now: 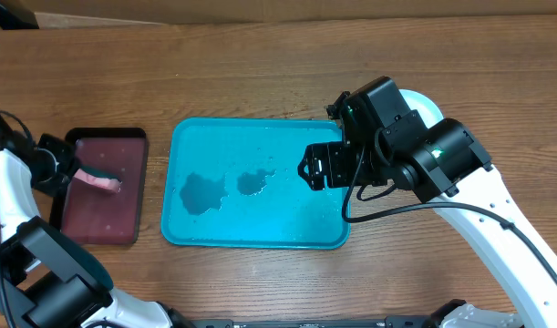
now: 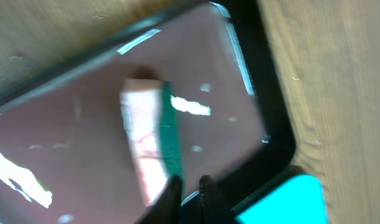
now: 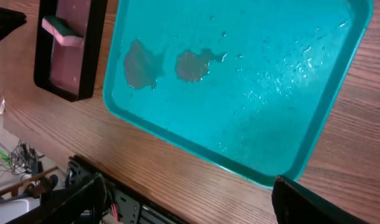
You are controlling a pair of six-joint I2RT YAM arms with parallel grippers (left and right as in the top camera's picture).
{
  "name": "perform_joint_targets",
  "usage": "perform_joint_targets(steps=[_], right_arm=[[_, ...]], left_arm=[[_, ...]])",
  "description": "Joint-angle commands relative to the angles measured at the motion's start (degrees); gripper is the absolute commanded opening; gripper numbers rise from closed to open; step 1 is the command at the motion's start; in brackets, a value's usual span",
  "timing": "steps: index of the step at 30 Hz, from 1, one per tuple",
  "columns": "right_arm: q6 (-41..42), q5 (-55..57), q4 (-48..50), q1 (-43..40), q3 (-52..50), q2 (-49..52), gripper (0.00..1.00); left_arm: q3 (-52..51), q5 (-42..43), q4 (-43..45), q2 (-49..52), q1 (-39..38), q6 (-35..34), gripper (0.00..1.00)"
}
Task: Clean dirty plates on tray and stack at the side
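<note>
The turquoise tray [image 1: 166, 196] lies mid-table, wet with two puddles [image 1: 203, 191]. The maroon tray [image 1: 100, 219] just to its left carries the pink-and-green sponge [image 1: 100, 179]. You see only a pale plate rim [image 1: 424, 102] by the turquoise tray's far right corner; the right arm [image 1: 433, 155] hides the rest, so you cannot count the plates. The right gripper [image 3: 188, 180] is spread wide. The left gripper [image 2: 188, 188] is blurred, but you can tell it is nearly closed.

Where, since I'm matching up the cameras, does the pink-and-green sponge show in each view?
Overhead: the sponge is at far left, on the maroon tray.
Left wrist: centre of the picture, blurred.
Right wrist: top left corner.
Shared landmark: the maroon tray under it, seen in all three views.
</note>
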Motion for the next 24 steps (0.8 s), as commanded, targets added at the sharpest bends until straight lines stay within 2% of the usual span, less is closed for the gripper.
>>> perform_joint_targets(steps=[1, 6, 12, 17, 20, 24], right_arm=[[0.22, 0.85, 0.66, 0.33, 1.03, -1.31, 0.87], [0.22, 0.85, 0.63, 0.33, 1.03, -1.27, 0.87], [0.20, 0.90, -0.37, 0.33, 1.03, -1.27, 0.87], [0.20, 0.90, 0.07, 0.31, 1.03, -1.27, 0.87], [0.20, 0.90, 0.07, 0.33, 1.03, -1.27, 0.87], [0.20, 0.87, 0.00, 0.33, 1.03, -1.27, 0.87]], left_arm=[[-0.15, 4.83, 1.33, 1.66, -2.40, 1.46, 0.04], [-0.98, 1.31, 2.03, 5.46, -5.05, 1.49, 0.04], [-0.98, -18.10, -1.09, 7.26, -5.66, 1.38, 0.04], [-0.96, -28.87, -4.31, 7.21, -5.03, 0.76, 0.04], [-0.68, -30.42, -5.95, 7.13, -4.63, 0.48, 0.04], [2.14, -29.97, -10.05, 6.34, -4.61, -5.29, 0.04]])
